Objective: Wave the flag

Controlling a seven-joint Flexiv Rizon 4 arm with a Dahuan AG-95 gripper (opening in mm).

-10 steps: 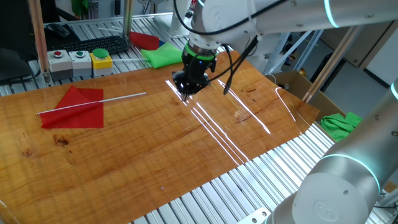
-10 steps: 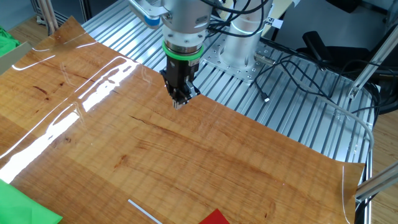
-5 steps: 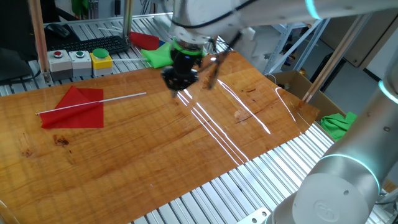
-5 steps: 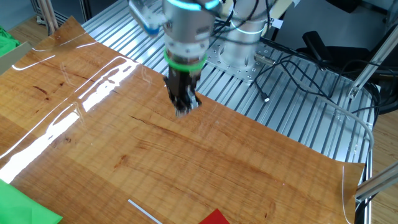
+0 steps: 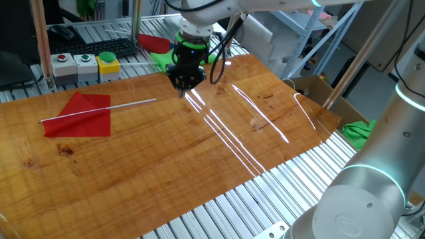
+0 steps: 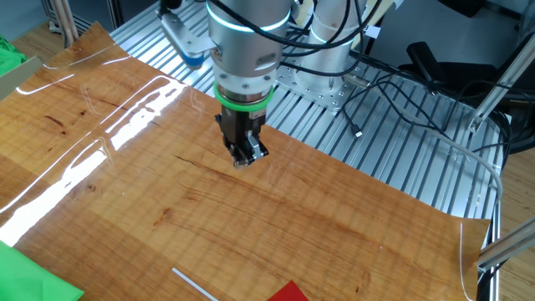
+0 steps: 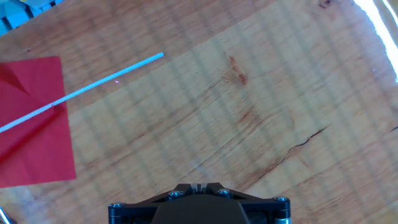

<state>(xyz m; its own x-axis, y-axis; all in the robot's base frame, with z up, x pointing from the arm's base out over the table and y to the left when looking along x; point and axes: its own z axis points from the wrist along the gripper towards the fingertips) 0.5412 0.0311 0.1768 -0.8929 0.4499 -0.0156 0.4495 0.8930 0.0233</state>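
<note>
The flag lies flat on the wooden table (image 5: 219, 159) at the left: a red cloth (image 5: 80, 114) on a thin white stick (image 5: 129, 103). In the other fixed view only the stick's end (image 6: 192, 283) and a red corner (image 6: 290, 293) show at the bottom edge. In the hand view the cloth (image 7: 31, 118) and stick (image 7: 112, 81) are at the upper left. My gripper (image 5: 181, 89) hangs over the table to the right of the stick's free end, apart from it, fingers together and empty. It also shows in the other fixed view (image 6: 242, 160) and in the hand view (image 7: 198, 186).
A green cloth (image 5: 174, 60) and a stickless red cloth piece (image 5: 154, 43) lie behind the table. A button box (image 5: 86, 64) stands at the back left. A cardboard box (image 5: 312, 86) and another green cloth (image 5: 364, 131) are at the right. Cables (image 6: 393, 92) lie by the robot base.
My gripper has moved left across the table, nearer the free end of the flag's stick. The flag has not moved.
</note>
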